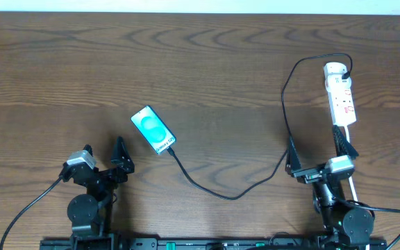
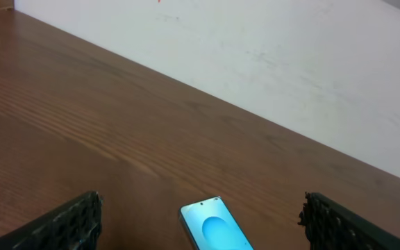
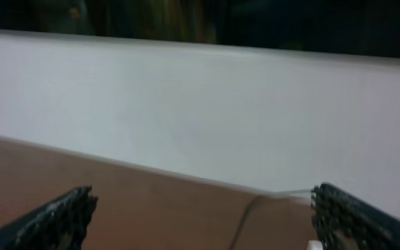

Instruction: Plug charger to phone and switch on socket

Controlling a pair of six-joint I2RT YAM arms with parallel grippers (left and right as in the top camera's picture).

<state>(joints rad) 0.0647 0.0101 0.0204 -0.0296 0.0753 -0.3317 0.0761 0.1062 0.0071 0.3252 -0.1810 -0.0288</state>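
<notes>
Fingers (image 2: 68,226) spread; wooden table (image 1: 200,62), possibly white wall (image 2: 290,69)

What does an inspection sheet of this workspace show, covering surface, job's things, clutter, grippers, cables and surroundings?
Surface: brown wood-grain table.
Job's things: phone lying flat, turquoise screen up, left of centre; white power strip at the far right.
Clutter: nothing seen.
Grippers: left gripper open, just short of the phone, holding nothing; right gripper open, by the strip's near end, holding nothing.
Cables: black charger cable loops from the strip to the phone's near end; whether its tip is seated cannot be told. White cord runs from the strip along the right arm.
Surroundings: white surface beyond the table's far edge.
</notes>
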